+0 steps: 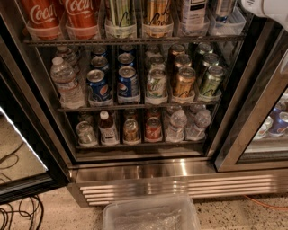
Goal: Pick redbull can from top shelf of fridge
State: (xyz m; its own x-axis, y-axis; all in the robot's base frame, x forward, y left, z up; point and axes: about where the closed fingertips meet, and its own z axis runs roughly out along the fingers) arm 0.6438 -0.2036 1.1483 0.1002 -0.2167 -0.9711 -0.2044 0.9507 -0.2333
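The fridge point(148, 171) stands open in front of me. Its top shelf point(135, 40) is a dark wire rack fronted by clear trays. At the right end of that shelf stands a slim silver and blue can, the redbull can point(222, 9); only its lower part shows. To its left stand a white bottle point(193, 13), a gold can point(157, 13), a green-striped can point(119, 13) and red Coca-Cola cans point(81, 13). Only a white piece of my arm point(267, 10) shows, at the top right corner just right of the redbull can. My gripper is out of view.
The middle rack holds Pepsi cans point(128, 83), other cans and a water bottle point(67, 83). The bottom rack holds small bottles and cans. The glass door point(20, 148) hangs open at left. A clear plastic bin point(150, 215) and cables point(18, 215) lie on the floor. A second cooler point(272, 126) stands at right.
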